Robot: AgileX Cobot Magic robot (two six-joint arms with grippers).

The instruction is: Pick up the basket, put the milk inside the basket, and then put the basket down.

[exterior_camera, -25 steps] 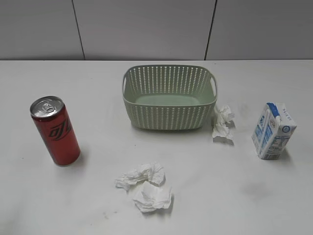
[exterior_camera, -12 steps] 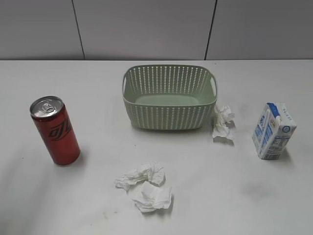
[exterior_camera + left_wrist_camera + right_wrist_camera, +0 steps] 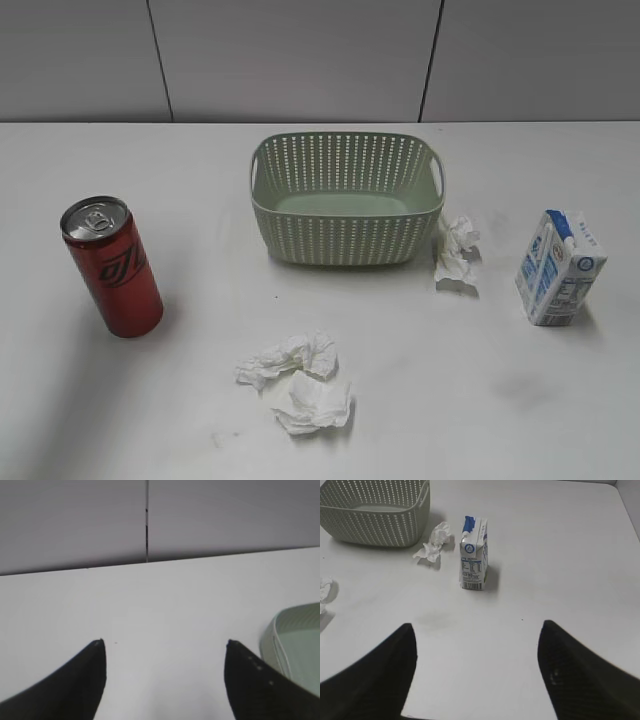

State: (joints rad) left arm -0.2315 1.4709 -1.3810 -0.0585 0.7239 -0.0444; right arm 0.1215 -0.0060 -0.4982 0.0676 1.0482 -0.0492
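Standing upright on the white table, the milk carton lies well ahead of the right claw, roughly in line with the gap between its two dark fingers, which are spread wide and grasp nothing. The left claw is likewise released, its fingers far apart over bare tabletop, and the basket shows just beyond its right finger at the edge of that wrist view; whether the finger touches the rim cannot be told. Neither claw appears in the exterior view.

From outside, the basket sits toward the back middle of the table, with the carton well off to its right and nearer the front. The basket is pale sage green, rectangular with rounded corners, its walls pierced by rows of small slots and a cut-out handle at each short end; nothing lies inside it. The carton is small, white with blue print, a round logo on one face and a blue patch at its folded top.

One basket and one carton are on the table, along with one red soda can standing upright far to the left. Two clumps of crumpled white tissue show: a small one just beside the basket's right end, between basket and carton, and a larger one near the front middle.
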